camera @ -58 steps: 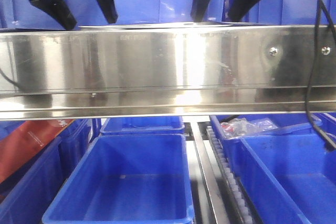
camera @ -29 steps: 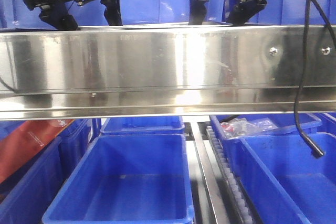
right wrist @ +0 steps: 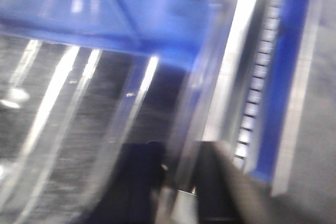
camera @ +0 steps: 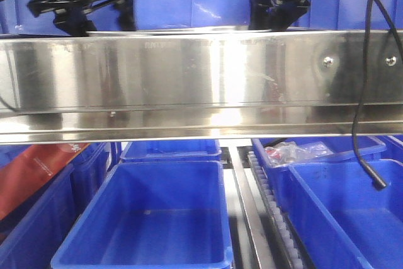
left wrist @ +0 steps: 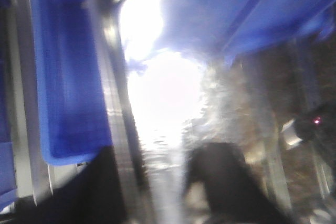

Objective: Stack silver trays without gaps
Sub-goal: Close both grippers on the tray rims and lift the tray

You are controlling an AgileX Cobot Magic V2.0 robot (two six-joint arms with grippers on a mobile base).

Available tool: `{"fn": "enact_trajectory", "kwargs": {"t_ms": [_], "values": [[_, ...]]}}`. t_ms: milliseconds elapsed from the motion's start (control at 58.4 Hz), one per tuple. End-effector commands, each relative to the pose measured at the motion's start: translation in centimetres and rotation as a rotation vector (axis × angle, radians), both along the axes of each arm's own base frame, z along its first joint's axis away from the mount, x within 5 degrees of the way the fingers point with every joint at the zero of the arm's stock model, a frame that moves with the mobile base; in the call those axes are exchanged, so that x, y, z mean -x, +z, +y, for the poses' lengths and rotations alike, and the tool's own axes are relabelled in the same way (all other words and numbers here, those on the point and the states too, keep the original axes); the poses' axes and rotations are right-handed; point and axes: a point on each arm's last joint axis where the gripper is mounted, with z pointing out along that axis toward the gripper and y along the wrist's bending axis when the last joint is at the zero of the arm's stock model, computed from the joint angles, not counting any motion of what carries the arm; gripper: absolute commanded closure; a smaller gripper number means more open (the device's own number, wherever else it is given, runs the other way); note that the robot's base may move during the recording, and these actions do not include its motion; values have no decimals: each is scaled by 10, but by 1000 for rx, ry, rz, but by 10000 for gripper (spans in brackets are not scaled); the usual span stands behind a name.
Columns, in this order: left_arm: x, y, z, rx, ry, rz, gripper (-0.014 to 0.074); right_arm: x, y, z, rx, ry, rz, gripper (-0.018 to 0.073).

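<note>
A silver tray (camera: 189, 29) shows edge-on as a thin rim just above the broad steel rail. My left gripper (camera: 101, 24) comes down over the tray's left end and my right gripper (camera: 271, 23) over its right end; the fingertips are hidden behind the rim and the rail. The left wrist view is blurred: the tray (left wrist: 157, 103) glares white, and my left gripper (left wrist: 160, 192) stands open astride its side rim. In the right wrist view my right gripper (right wrist: 178, 182) has its two dark fingers close together on the tray's rim (right wrist: 202, 103).
The steel rail (camera: 189, 86) with screw heads fills the middle of the front view. Below it stand blue bins (camera: 157, 218), one holding a plastic bag (camera: 296, 152). A red object (camera: 34, 171) lies at the left. A black cable (camera: 359, 124) hangs at the right. Blue bins stand behind the grippers.
Both grippers have come down toward the tray's rim. The right gripper's fingers have drawn closer together. The cable at the right has shifted left.
</note>
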Motion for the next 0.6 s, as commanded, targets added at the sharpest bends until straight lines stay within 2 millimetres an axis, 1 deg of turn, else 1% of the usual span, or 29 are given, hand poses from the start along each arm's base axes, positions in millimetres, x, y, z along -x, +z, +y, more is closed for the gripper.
{"fn": "enact_trajectory", "kwargs": {"t_ms": [0, 17, 34, 86, 205, 291, 411, 582], "values": [[2, 3, -7, 41, -3, 6, 608, -1, 4, 5, -24, 14, -22, 639], [2, 3, -7, 40, -3, 9, 638, -1, 4, 5, -24, 14, -22, 635], [3, 2, -6, 38, -3, 12, 641, -1, 4, 5, -24, 14, -22, 633], [3, 2, -6, 34, -5, 22, 600, 0, 5, 5, -26, 14, -21, 634], [5, 6, -6, 25, -9, 38, 616, 3, 12, 5, -32, 16, -37, 634], [5, 16, -5, 22, -14, 31, 616, 7, 22, 3, -39, 16, -59, 634], [8, 38, -4, 34, -19, 4, 616, 15, 39, 1, -51, 17, -97, 634], [16, 79, -1, 74, -27, -72, 616, 29, 68, -4, -73, 18, -165, 634]]}}
